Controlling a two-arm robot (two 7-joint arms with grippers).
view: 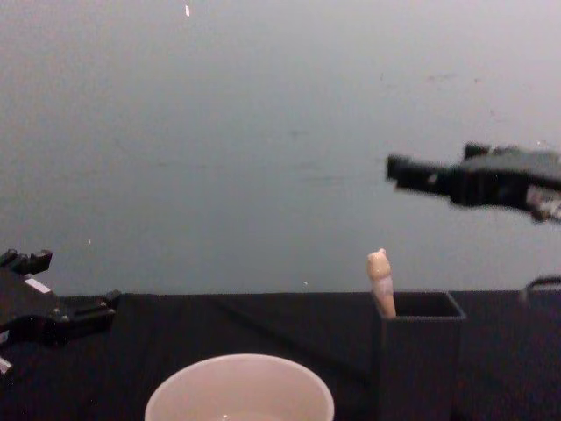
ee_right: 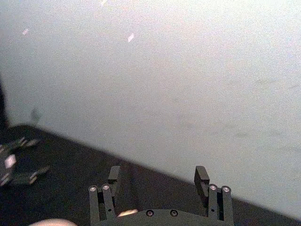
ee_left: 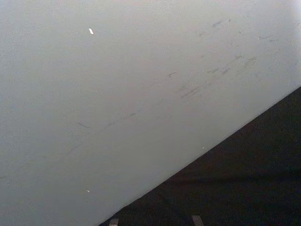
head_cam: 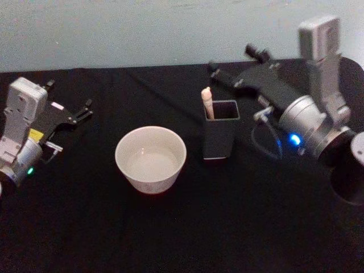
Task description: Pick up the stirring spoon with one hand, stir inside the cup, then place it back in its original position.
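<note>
The spoon [head_cam: 207, 102] stands in the holder [head_cam: 220, 136], beside the cup [head_cam: 151, 159]. The right gripper [head_cam: 233, 61], fingers apart, hovers near the table's [head_cam: 182, 239] far edge; the left gripper [head_cam: 86, 109], open, sits by the left edge.

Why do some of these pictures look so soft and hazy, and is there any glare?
Head view: the cup and holder box are soft-edged on the dark cloth, and a blue light glares on the right arm's wrist. Chest view: the right claw is smeared, while the stirring spoon reads clearer. Both wrist views: mostly pale, hazy wall with faint scuffs.
</note>
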